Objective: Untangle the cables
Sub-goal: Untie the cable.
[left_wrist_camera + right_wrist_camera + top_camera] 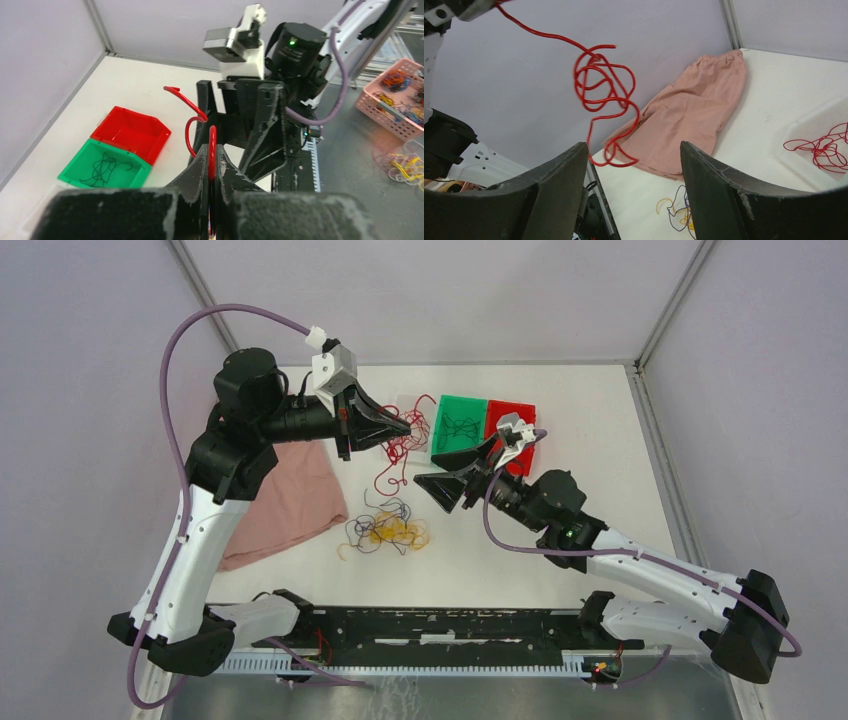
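Mid-sort, by the look: one strand lifted out of the tangle. Pinching thin red curly wire [212, 145] betw. L fingers [199, 167], pressed together, high above white counter [600, 440], loops dangling free. R fingers [714, 190] spread wide, nothing betw. them, pointed at the hanging loops.

Rest of cables: yellow-and-dark knot [388, 531] on near side of counter, just beside pink cloth [290, 500]. Dark strands [462, 427] in green plastic bin [480, 408], w/ red plastic bin [522, 412] touching it.

Next, prob.: close R fingers on red wire, w/ L fingers still holding it.

L wrist view only: the pinch itself, plus pink basket [370, 107] of more wires off the counter. R wrist view only: full shape of the loops, clear of counter.
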Available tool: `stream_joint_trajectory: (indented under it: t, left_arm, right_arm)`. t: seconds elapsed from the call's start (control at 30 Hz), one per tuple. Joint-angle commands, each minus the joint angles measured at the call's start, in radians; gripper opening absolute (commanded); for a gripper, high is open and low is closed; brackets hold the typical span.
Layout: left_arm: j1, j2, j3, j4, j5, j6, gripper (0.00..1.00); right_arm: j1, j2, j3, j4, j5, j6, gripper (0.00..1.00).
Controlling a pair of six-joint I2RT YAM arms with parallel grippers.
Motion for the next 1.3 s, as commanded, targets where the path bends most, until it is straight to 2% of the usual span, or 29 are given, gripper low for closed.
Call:
stream_joint_trajectory:
  t: [0.0, 0.17, 0.47, 0.7, 0.9, 1.27]
  left_arm:
    - [0.000, -0.030, -0.018, 0.019, -0.076, 0.047, 0.04]
    - [-0.002, -0.033, -0.043, 0.057, -0.030, -0.028, 0.04]
    - [-0.001, -0.041, -0.041, 0.055, 0.076, -0.076, 0.04]
    - [-0.002, -0.027, -0.020, 0.085, 0.135, -0.156, 0.04]
    - [-0.002, -0.027, -0.018, 0.097, 0.156, -0.184, 0.04]
    - [-0.002, -0.017, -0.028, 0.087, 0.132, -0.133, 0.03]
  right_arm:
    - [0.015, 0.009, 0.104, 0.008, -0.019, -0.066, 0.74]
    - [0.045, 0.117, 0.227, -0.062, 0.085, -0.161, 0.71]
    - [0.068, 0.208, 0.270, -0.023, 0.155, -0.219, 0.65]
    - [0.082, 0.201, 0.266, -0.041, 0.268, -0.249, 0.55]
    - [0.084, 0.185, 0.247, -0.029, 0.281, -0.244, 0.54]
    - [0.085, 0.146, 0.202, -0.030, 0.268, -0.220, 0.54]
